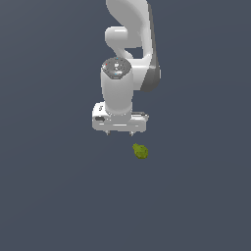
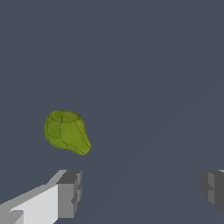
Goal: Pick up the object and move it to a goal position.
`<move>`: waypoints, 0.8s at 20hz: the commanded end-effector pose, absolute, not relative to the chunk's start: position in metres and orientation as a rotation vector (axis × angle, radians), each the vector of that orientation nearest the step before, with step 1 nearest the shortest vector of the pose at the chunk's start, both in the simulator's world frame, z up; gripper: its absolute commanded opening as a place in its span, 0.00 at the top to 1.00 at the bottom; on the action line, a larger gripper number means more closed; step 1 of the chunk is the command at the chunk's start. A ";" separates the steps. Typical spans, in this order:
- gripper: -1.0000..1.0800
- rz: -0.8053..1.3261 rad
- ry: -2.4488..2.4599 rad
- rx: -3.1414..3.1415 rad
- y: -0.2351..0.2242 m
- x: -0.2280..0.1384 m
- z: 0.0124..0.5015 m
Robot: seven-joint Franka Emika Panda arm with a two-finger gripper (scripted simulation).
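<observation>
Just beside the open gripper (image 1: 119, 133), untouched, lies the object (image 1: 140, 151).

Arm (image 1: 128, 54): smooth white shell, looks like glossy plastic, soft highlights; grey band at one joint. Wrist cap (image 1: 116, 67): shiny, metallic-looking grey. Fingers (image 2: 70, 192): matt grey, ribbed pads. Object (image 2: 66, 131): olive-green, matt, lumpy faceted surface with dark seam lines. Ground (image 1: 49, 196): flat matt slate-grey, featureless.
</observation>
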State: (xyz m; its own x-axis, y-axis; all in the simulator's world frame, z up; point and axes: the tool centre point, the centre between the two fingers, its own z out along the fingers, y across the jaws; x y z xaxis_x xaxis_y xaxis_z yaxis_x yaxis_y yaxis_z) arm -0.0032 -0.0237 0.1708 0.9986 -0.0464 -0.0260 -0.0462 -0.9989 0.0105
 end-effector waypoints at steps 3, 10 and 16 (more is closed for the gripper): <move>0.04 -0.042 -0.074 3.132 -0.024 -0.003 0.170; 0.04 -0.050 -0.105 3.150 -0.031 -0.002 0.167; 0.04 -0.048 -0.093 3.149 -0.027 -0.001 0.165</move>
State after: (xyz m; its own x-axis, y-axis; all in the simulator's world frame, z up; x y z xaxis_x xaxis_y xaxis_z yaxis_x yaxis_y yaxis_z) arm -0.0013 -0.0300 0.1665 0.9975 -0.0643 -0.0307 -0.0646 -0.9979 -0.0088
